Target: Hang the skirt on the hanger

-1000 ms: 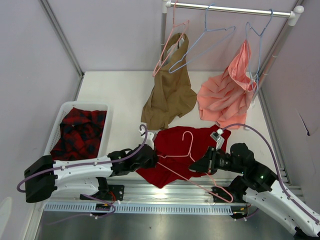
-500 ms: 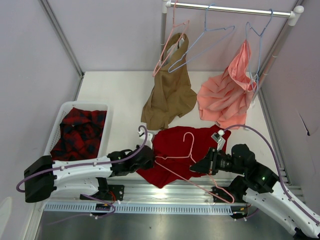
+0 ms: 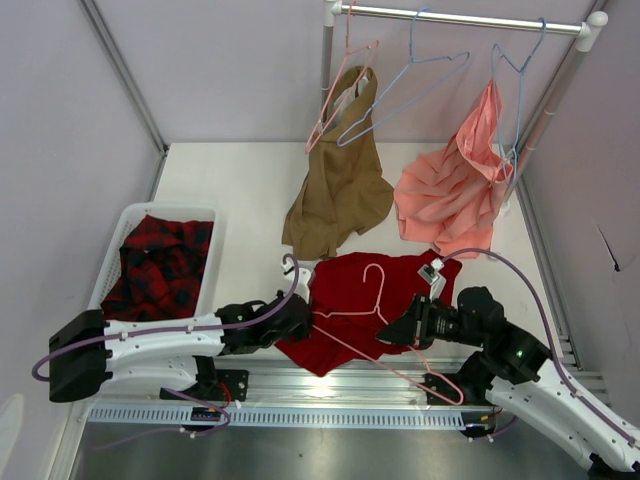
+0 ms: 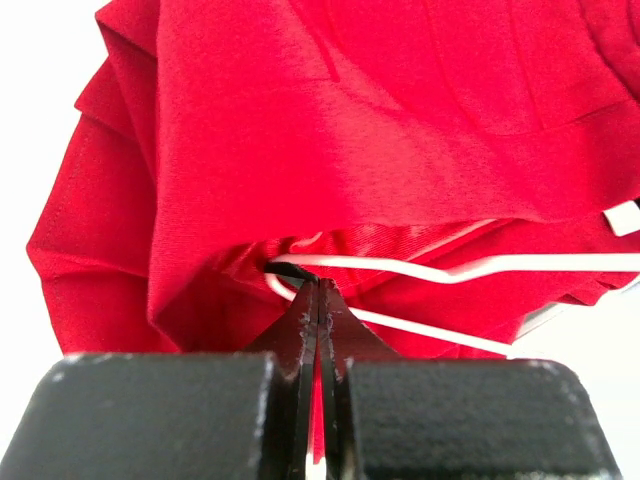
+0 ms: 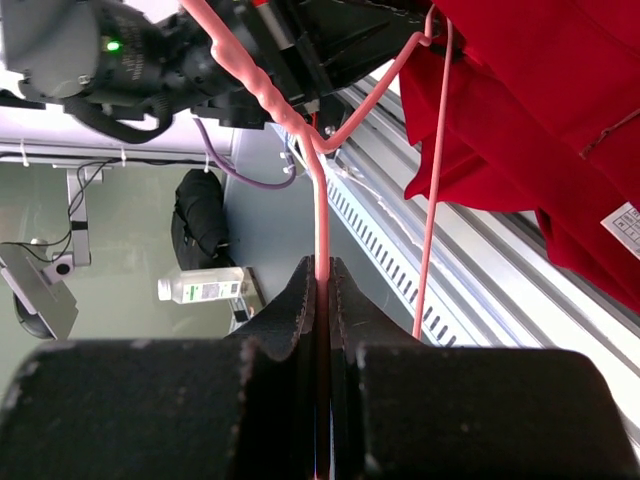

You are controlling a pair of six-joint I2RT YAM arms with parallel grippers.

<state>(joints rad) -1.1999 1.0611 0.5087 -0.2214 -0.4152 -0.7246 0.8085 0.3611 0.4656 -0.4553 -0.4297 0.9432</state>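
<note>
L gripper [image 4: 317, 290] is pinching the skirt [image 4: 350, 130] tight, at the table's [image 3: 240, 190] near edge. R gripper [image 5: 322, 268] is squeezing the hanger [image 5: 321, 215] wire.

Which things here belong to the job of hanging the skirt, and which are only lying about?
Job: red skirt, pale-pink hanger, left gripper, right gripper.
Lying about: tan garment, salmon-pink garment, light-blue hangers, plaid garment, white basket.

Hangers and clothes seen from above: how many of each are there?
Pale-pink wire hangers: 2
Light-blue wire hangers: 2
Cloth garments, namely deep-red skirt, tan garment, salmon-pink garment, red-and-black plaid garment: 4
White plastic basket: 1
Total: 9
</note>
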